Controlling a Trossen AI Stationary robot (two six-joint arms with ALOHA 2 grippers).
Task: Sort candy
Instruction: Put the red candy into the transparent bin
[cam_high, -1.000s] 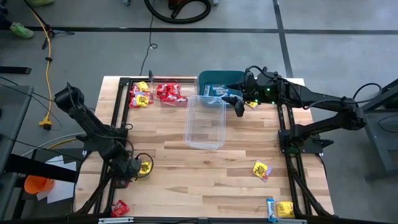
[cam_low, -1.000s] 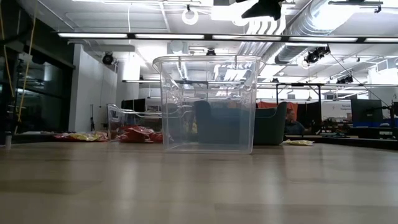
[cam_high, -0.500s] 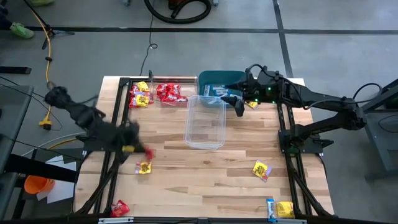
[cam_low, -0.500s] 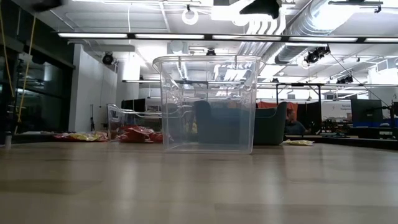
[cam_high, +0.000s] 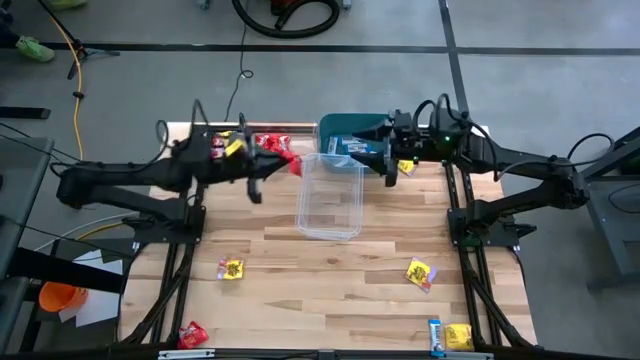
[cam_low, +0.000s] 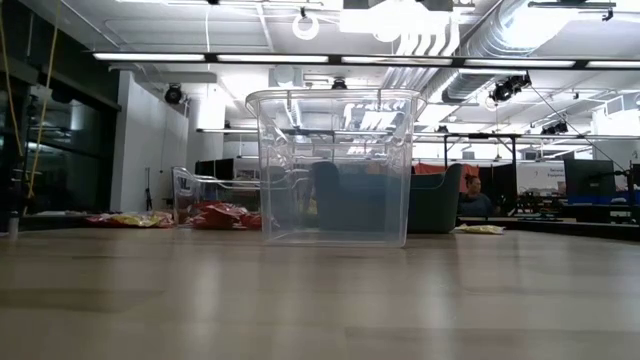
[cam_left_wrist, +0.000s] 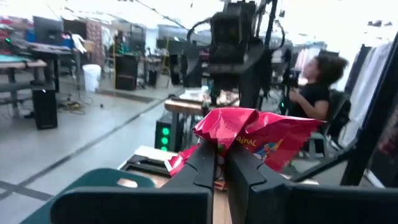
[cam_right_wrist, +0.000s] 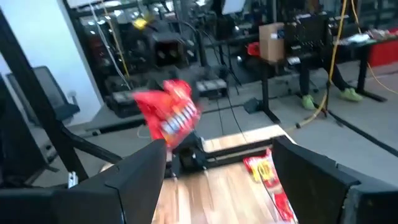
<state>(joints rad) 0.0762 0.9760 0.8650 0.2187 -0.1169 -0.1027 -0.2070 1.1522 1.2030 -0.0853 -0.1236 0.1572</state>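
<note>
My left gripper (cam_high: 278, 166) reaches level over the far part of the table, just left of the empty clear tub (cam_high: 330, 195), and is shut on a red candy packet (cam_left_wrist: 255, 134). My right gripper (cam_high: 384, 165) hovers open and empty over the teal bin (cam_high: 345, 135); its fingers (cam_right_wrist: 140, 171) frame the same red packet (cam_right_wrist: 169, 112). Red candy (cam_high: 268, 148) lies in a small clear tub at the far edge, with yellow candy (cam_high: 226, 156) to its left. Loose packets lie on the table: yellow (cam_high: 231, 268), red (cam_high: 192, 335), yellow (cam_high: 420, 272). My left gripper pinches the red packet by a crumpled lower edge (cam_left_wrist: 214, 144) between its two fingers. The fingers come in level from the table's left side. The packet stands up above the fingertips, crinkled and lifted clear of the table.
A yellow packet (cam_high: 405, 167) lies beside the teal bin, under the right arm. A yellow (cam_high: 458, 336) and a blue packet (cam_high: 435, 335) lie near the front right corner. Black frame rails (cam_high: 462, 240) run along both table sides. A person (cam_left_wrist: 317, 81) sits beyond the table.
My left gripper has risen from the table's near left, beside the yellow packet, carrying the red packet. It swung toward the far edge and the clear tub and tipped from pointing down to level. The yellow packet stayed where it was. My right gripper tipped up slightly.
</note>
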